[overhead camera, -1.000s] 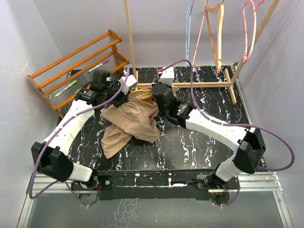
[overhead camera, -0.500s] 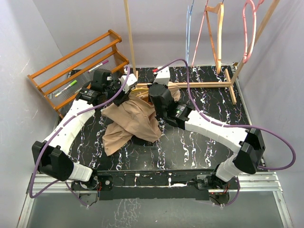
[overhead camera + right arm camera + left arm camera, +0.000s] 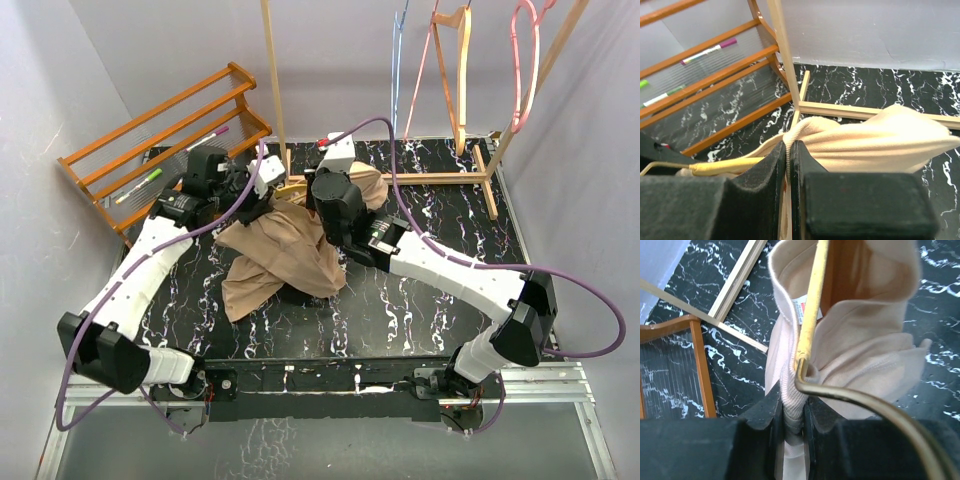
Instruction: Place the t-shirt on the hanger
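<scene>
threading step: left fingers (image 3: 762, 415) and right fingers (image 3: 765, 175) each pinch the ribbed collar of the t-shirt (image 3: 285, 255), held up over the tabletop (image 3: 420, 300), with the hanger (image 3: 812, 315) poking into its neck opening; next, probably, spread the collar and draw it over both hanger shoulders.

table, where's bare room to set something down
Bare table between the right arm and the wooden frame, and the near strip in front of the t-shirt. Crowded at back centre, around the t-shirt and hanger.

Open tabletop (image 3: 410, 320) near right, t-shirt (image 3: 285, 258) held up centre, rack frame (image 3: 440, 178) behind, shelf (image 3: 150, 130) left.
</scene>
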`<state>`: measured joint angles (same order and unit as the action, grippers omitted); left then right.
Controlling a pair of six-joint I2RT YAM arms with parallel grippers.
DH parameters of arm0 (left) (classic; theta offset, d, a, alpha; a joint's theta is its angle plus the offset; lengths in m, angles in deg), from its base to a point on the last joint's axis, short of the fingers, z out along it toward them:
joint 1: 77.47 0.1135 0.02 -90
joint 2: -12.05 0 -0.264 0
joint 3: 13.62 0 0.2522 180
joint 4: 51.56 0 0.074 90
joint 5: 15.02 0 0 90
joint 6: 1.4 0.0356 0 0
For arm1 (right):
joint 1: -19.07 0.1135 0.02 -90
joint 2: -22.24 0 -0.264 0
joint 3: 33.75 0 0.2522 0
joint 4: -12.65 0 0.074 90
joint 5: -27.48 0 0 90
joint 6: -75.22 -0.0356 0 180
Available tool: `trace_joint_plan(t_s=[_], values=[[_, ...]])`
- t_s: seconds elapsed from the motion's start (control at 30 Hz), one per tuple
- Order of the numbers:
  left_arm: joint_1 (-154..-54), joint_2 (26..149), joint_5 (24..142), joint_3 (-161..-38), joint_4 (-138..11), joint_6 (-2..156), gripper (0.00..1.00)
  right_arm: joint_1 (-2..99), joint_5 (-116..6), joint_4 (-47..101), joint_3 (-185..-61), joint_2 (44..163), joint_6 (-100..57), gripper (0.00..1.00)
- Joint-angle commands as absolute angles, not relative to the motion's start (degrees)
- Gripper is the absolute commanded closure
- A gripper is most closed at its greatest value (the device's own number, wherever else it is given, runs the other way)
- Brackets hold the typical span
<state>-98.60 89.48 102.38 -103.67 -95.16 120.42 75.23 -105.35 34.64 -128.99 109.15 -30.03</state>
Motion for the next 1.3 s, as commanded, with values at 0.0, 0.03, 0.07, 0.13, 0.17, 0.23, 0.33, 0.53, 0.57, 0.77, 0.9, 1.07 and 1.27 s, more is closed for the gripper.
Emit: trace_joint_plan(t_s=[0.0,0.03,0.07,0.13,0.17,0.23,0.33,0.53,0.57,0.77,0.9,1.07,1.27], values=[[-99.81,83.80,110.74,-103.86,-93.31,119.10,1.00,78.17,-97.80,25.55,-134.16,109.45,-30.96,0.92],[-99.70,83.23,111.67,-103.97,-93.48,118.96,1.00,78.07,-97.35,25.87,-134.11,109.52,-31.00,0.92],[-99.48,82.69,112.76,-104.18,-93.97,118.97,1.00,77.87,-96.74,26.21,-134.01,109.62,-31.19,0.92],[-99.33,81.83,114.84,-104.84,-95.66,119.78,1.00,77.27,-95.11,27.50,-134.14,110.04,-32.13,0.92],[-99.20,81.49,115.76,-105.20,-96.72,120.27,1.00,76.92,-94.07,28.16,-134.22,110.18,-32.54,0.92],[-99.14,80.66,116.69,-105.59,-98.44,121.10,1.00,76.33,-92.25,29.10,-134.26,110.58,-33.40,0.92],[-98.97,79.16,116.84,-104.48,-100.59,123.24,1.00,75.92,-89.83,30.35,-134.75,110.63,-33.81,0.92],[-98.17,76.38,117.88,-101.93,-101.92,125.70,1.00,73.90,-82.22,37.21,-138.33,111.11,-33.29,0.64],[-98.02,76.04,118.36,-101.58,-101.83,125.71,1.00,73.23,-80.62,38.35,-138.91,111.31,-32.98,0.60],[-96.71,75.89,120.27,-99.89,-100.99,126.49,1.00,66.15,-66.77,42.75,-142.05,110.66,-31.36,0.35],[-95.69,76.91,121.02,-99.02,-100.01,127.22,1.00,59.86,-60.02,48.50,-145.79,110.54,-28.10,0.34],[-94.22,78.81,122.67,-99.31,-98.53,127.52,1.00,54.62,-54.07,56.72,-147.23,107.80,-20.51,0.33],[-94.00,80.49,123.06,-101.19,-99.20,130.26,1.00,50.00,-44.03,65.20,-142.92,103.25,-7.56,0.36]])
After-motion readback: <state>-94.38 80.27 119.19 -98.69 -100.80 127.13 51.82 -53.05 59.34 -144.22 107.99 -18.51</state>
